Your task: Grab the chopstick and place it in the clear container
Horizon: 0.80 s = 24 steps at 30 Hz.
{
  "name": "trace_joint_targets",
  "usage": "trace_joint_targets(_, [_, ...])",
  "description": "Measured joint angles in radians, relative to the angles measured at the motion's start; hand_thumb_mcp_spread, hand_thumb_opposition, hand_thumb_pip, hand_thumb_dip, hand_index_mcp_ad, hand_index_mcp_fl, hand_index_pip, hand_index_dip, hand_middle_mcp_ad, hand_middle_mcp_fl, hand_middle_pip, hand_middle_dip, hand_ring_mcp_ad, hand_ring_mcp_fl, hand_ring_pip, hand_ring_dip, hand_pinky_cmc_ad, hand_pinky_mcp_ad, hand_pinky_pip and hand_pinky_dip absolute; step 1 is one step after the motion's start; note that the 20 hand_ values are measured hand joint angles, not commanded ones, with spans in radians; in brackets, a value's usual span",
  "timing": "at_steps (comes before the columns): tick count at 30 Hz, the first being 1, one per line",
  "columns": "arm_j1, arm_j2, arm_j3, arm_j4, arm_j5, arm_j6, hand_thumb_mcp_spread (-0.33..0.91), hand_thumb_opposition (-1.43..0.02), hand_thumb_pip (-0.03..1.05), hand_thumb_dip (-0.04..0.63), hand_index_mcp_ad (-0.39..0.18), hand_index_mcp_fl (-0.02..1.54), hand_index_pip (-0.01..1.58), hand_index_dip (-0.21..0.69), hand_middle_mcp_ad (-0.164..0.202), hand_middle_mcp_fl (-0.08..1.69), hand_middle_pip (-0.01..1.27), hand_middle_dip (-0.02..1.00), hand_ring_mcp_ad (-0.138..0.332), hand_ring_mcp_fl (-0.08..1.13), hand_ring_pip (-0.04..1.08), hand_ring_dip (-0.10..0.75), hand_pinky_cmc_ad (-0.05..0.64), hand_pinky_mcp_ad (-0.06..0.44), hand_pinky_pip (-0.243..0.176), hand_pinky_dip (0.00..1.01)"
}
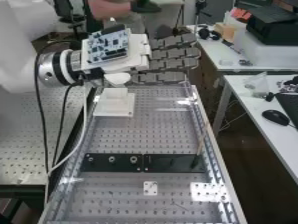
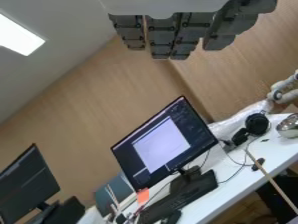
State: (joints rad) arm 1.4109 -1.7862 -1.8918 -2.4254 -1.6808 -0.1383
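Hand (image 1: 167,59) is over far part of bench (image 1: 146,136) | fingers are straight, side by side | chopstick (image 1: 201,142) stands little tilted at black plate (image 1: 174,163)

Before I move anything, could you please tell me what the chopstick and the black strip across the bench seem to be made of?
The chopstick looks like bare wood, judging by its pale tan colour. The black strip could be coated metal or plastic; its flat, dark face, with round fittings in it, leaves that open.
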Motion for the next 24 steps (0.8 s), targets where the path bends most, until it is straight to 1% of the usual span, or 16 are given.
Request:
trace_joint_targets(3, [-0.013,-0.04,-0.012,0.068,0.015,0.06,0.0,-0.01,0.01,0.012,0.03,-0.01,0.0,0.019,0.063,0.02,0.01,0.04,0.005,0.03,0.02,0.03,-0.04,0.051,-0.01,0.02])
trace_joint_targets(5, [-0.016,-0.056,-0.015,0.1,0.037,0.079,0.01,-0.02,0.03,0.009,0.033,-0.01,0.0,0.019,0.051,0.03,0.01,0.04,0.0,0.03,0.03,0.03,-0.049,0.051,-0.01,0.02])
trace_joint_targets(6, [-0.017,-0.067,-0.016,0.11,0.058,0.087,0.07,-0.09,0.2,0.03,0.03,0.04,0.0,0.014,0.04,0.12,0.03,0.05,0.002,0.02,0.02,0.028,-0.044,0.049,-0.01,0.03])
trace_joint_targets(7, [-0.017,-0.074,-0.016,0.114,0.071,0.091,0.15,-0.15,0.37,0.079,0.03,0.1,0.01,0.04,0.037,0.19,0.06,0.09,0.0,0.02,0.02,0.028,-0.044,0.049,-0.01,0.06])
trace_joint_targets(8, [-0.018,-0.086,-0.017,0.121,0.088,0.099,0.23,-0.23,0.49,0.117,0.03,0.15,0.02,0.079,0.033,0.22,0.09,0.15,0.009,0.02,0.02,0.028,-0.04,0.051,-0.01,0.09])
trace_joint_targets(9, [-0.018,-0.095,-0.017,0.128,0.096,0.106,0.29,-0.31,0.54,0.166,0.028,0.17,0.04,0.093,0.033,0.25,0.1,0.21,0.03,0.02,0.04,0.028,-0.037,0.049,-0.01,0.13])
trace_joint_targets(10, [-0.018,-0.109,-0.016,0.142,0.103,0.115,0.32,-0.37,0.56,0.197,0.024,0.17,0.05,0.115,0.033,0.29,0.11,0.25,0.037,0.02,0.04,0.028,-0.017,0.051,-0.026,0.16])
trace_joint_targets(11, [-0.017,-0.123,-0.014,0.156,0.109,0.124,0.32,-0.44,0.58,0.211,0.016,0.17,0.08,0.124,0.033,0.3,0.11,0.29,0.051,0.02,0.04,0.028,-0.023,0.049,-0.028,0.18])
trace_joint_targets(12, [-0.016,-0.137,-0.011,0.163,0.121,0.131,0.34,-0.51,0.63,0.227,0.002,0.17,0.13,0.12,0.031,0.3,0.11,0.32,0.051,0.02,0.06,0.026,0.0,0.061,-0.044,0.2])
trace_joint_targets(13, [-0.015,-0.142,-0.01,0.164,0.128,0.134,0.35,-0.53,0.68,0.26,-0.005,0.17,0.17,0.131,0.035,0.3,0.1,0.35,0.066,0.02,0.05,0.044,0.01,0.07,-0.058,0.21])
trace_joint_targets(14, [-0.013,-0.158,-0.004,0.165,0.145,0.143,0.35,-0.56,0.7,0.265,-0.005,0.17,0.2,0.126,0.037,0.3,0.1,0.37,0.084,0.02,0.05,0.059,0.01,0.063,-0.061,0.23])
trace_joint_targets(15, [-0.012,-0.172,0.001,0.165,0.157,0.152,0.34,-0.59,0.72,0.279,-0.007,0.18,0.27,0.134,0.037,0.3,0.11,0.4,0.101,0.03,0.07,0.073,0.028,0.087,-0.063,0.25])
trace_joint_targets(18, [-0.012,-0.209,0.022,0.163,0.186,0.183,0.35,-0.67,0.75,0.321,-0.007,0.17,0.39,0.138,0.035,0.32,0.16,0.45,0.119,0.05,0.06,0.103,0.063,0.099,-0.091,0.29])
trace_joint_targets(20, [-0.012,-0.226,0.036,0.16,0.201,0.202,0.35,-0.68,0.78,0.325,-0.007,0.18,0.46,0.14,0.035,0.32,0.18,0.47,0.127,0.06,0.07,0.12,0.084,0.119,-0.089,0.31])
trace_joint_targets(21, [-0.013,-0.238,0.045,0.159,0.212,0.213,0.34,-0.7,0.79,0.328,-0.007,0.18,0.5,0.14,0.037,0.33,0.2,0.48,0.145,0.06,0.07,0.131,0.077,0.113,-0.096,0.31])
trace_joint_targets(24, [-0.014,-0.255,0.061,0.158,0.227,0.224,0.35,-0.71,0.8,0.328,-0.007,0.19,0.6,0.126,0.035,0.33,0.21,0.49,0.148,0.07,0.08,0.141,0.091,0.136,-0.101,0.31])
